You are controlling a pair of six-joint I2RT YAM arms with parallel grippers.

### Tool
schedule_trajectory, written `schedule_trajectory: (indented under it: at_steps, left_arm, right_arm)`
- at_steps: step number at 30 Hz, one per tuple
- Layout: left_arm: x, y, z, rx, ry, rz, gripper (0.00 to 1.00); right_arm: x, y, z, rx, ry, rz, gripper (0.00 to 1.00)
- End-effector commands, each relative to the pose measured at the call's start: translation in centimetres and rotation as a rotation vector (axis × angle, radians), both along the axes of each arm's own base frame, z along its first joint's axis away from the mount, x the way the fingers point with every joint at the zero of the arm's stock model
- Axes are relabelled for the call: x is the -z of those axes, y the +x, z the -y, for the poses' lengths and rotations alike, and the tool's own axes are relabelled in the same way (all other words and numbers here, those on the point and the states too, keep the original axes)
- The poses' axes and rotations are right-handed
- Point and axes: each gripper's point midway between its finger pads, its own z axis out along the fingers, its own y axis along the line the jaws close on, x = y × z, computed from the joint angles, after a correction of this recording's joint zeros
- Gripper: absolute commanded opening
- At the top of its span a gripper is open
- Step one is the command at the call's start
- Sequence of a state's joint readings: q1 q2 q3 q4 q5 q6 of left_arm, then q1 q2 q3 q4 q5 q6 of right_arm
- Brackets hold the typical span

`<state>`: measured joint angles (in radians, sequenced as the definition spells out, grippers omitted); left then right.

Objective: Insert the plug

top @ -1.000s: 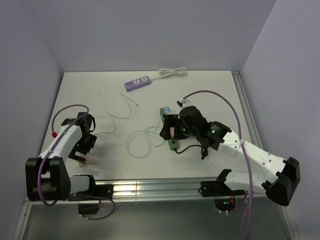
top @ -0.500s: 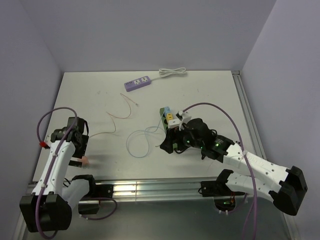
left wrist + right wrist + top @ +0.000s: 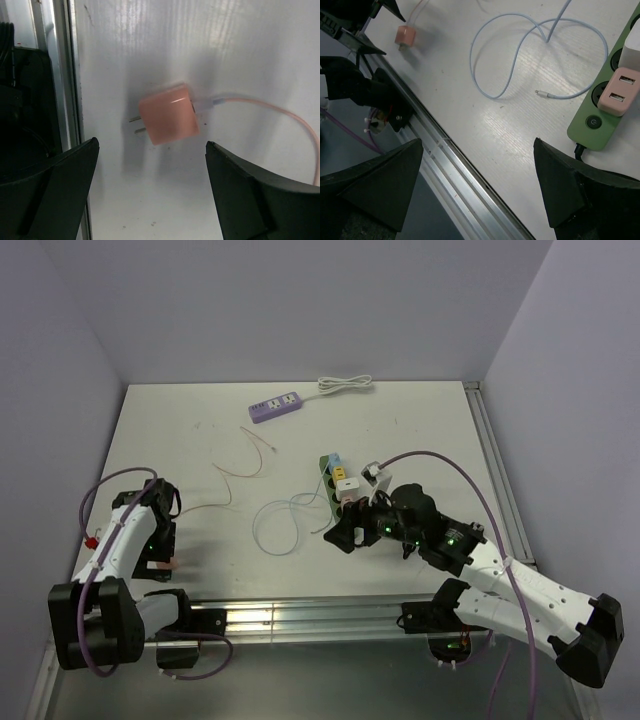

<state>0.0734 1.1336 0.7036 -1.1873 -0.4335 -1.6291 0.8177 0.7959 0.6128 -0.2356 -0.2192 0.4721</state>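
Top view: the left claw [image 3: 163,558] hangs right over the pink plug [image 3: 172,562] at the near-left edge of the white counter [image 3: 420,430]. The right claw [image 3: 342,532] sits by the near end of the green power strip [image 3: 334,478]. There's a purple power strip [image 3: 276,405] at the back, with pale lilac walls [image 3: 300,300] all round.

Left wrist cam: the claw is spread wide. The plug lies flat between the fingers [image 3: 55,190], untouched, with its prongs toward the counter's edge.

Right wrist cam: this claw's gaping too and holding nothing, above a looped blue cable [image 3: 520,55].

Overhead looks down; both wrist cameras see pink plug [image 3: 167,114].
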Motion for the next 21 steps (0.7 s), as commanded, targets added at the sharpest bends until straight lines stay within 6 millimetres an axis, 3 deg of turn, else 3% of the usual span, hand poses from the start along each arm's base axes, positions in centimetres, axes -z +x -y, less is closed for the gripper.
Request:
schedule_trajectory:
  at_steps: [1, 9, 16, 21]
  left_arm:
    - [0.3, -0.6, -0.7, -0.093, 0.034, -0.014, 0.93]
    - [0.9, 0.1, -1.4, -0.095, 0.049, -0.051, 0.89]
    - [3.3, 0.4, -0.7, -0.077, 0.003, -0.107, 0.89]
    - [4.0, 0.7, -0.5, -0.064, -0.012, -0.087, 0.75]
  right_arm:
    - [-0.4, 0.2, 0.3, 0.001, 0.017, 0.034, 0.98]
    - [-0.2, 0.3, 0.3, 0.000, 0.015, 0.027, 0.98]
    - [0.2, 0.6, 0.4, 0.013, 0.004, 0.017, 0.98]
    - [0.4, 0.8, 0.5, 0.022, -0.006, 0.008, 0.98]
